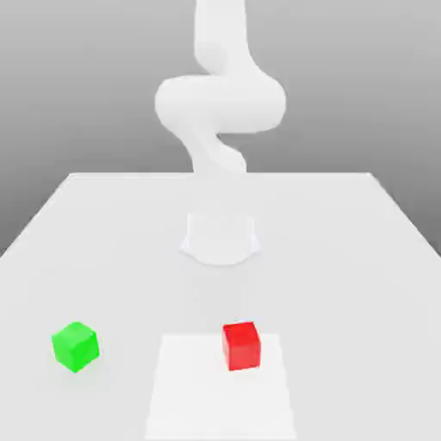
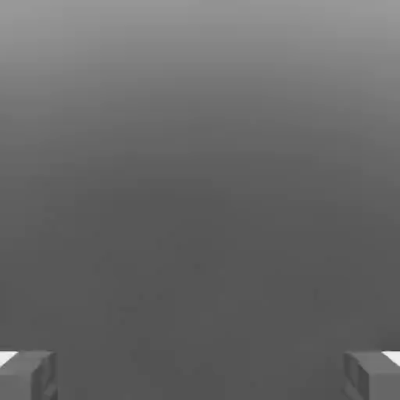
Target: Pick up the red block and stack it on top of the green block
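The red block rests on the white table, near the front and a little to the exterior view's right of the middle. At about the same depth, well off to the exterior view's left, sits the green block. The two cubes are apart, and nothing touches either. In the hand view my gripper is open, its two grey fingertips standing far apart with nothing between them, against a plain grey background.
The white arm rises from its round base at the table's middle and curls upward out of the picture. A paler rectangular patch lies on the table's front, under the red block.
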`<state>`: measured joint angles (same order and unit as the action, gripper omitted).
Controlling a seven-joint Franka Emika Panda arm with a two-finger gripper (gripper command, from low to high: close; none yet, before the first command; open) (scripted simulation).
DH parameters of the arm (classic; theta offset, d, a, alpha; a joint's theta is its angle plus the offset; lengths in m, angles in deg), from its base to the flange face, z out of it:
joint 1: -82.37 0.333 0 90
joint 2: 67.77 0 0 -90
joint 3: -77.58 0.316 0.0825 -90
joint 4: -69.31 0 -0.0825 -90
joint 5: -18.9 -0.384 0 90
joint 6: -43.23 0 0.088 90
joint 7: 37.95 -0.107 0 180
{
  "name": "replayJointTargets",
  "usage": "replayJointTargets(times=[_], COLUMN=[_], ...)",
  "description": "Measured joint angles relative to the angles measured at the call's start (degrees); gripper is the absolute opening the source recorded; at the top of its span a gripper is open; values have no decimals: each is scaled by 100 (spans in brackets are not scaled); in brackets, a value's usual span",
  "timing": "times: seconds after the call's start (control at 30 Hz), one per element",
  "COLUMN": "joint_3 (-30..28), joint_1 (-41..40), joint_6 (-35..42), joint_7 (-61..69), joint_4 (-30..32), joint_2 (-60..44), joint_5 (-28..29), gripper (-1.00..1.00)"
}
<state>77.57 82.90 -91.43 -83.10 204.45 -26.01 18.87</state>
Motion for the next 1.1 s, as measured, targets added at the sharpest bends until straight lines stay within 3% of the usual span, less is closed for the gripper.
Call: replayJointTargets(times=[0.57,0.8,0.83,1.1], joint_3=[54,36,34,47], joint_1=[389,426,427,411], joint_6=[-2457,-3724,-3872,-3781], joint_7=[571,571,572,549], joint_4=[2712,2715,2691,2707], joint_2=[-3597,-5136,-5310,-5204], joint_5=[-13,44,45,70], gripper=[0,0,-100,-100])
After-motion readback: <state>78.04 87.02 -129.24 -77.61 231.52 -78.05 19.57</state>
